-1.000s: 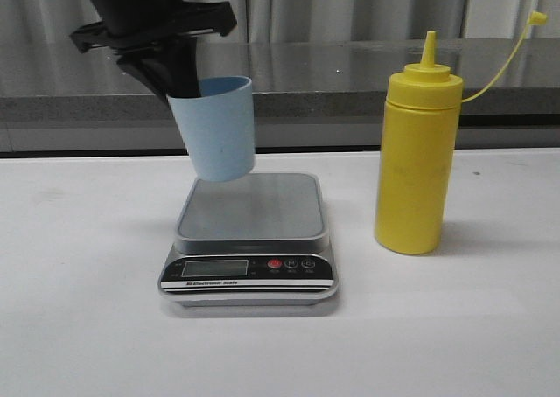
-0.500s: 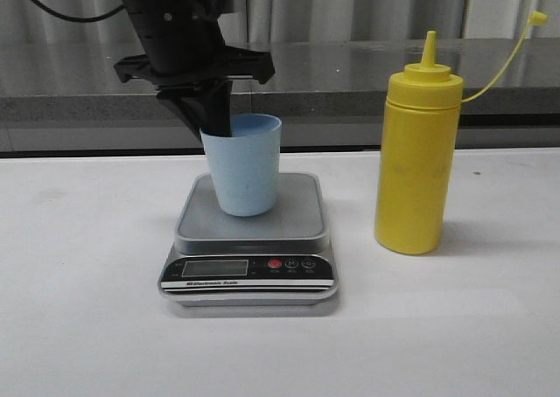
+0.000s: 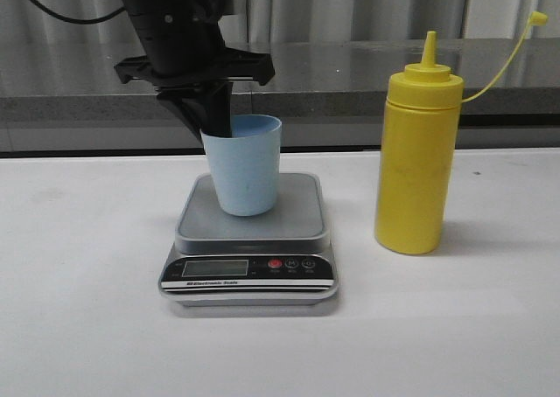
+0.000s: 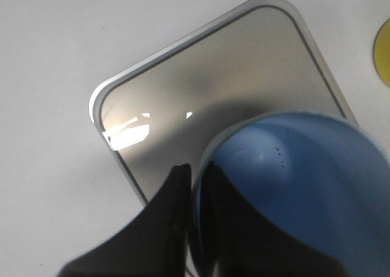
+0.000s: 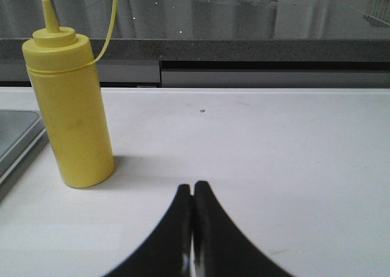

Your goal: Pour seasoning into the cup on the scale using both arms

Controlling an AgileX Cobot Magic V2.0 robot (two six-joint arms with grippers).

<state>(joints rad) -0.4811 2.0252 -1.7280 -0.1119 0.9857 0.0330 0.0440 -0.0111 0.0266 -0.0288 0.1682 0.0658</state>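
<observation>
Since 1.0 s ago the small pale blue tapered plastic cup (image 3: pixel 244 165) has come down from a tilted hold in the air to stand upright on the flat silver-grey digital scale (image 3: pixel 249 235); unchanged over the last 0.5 s. The black left gripper (image 3: pixel 213 121) pinches the cup's rim at the cup's 10 o'clock, one finger (image 4: pixel 173 207) outside the wall, one inside. The cup's base rests on the platform's middle. The tall opaque yellow squeeze bottle (image 3: pixel 416 152), tethered cap off its nozzle, stands on the white table (image 3: pixel 79 309) at 3 o'clock from the scale, apart from it. The right gripper (image 5: pixel 193 194) is low over the table, fingertips pressed together on nothing.
</observation>
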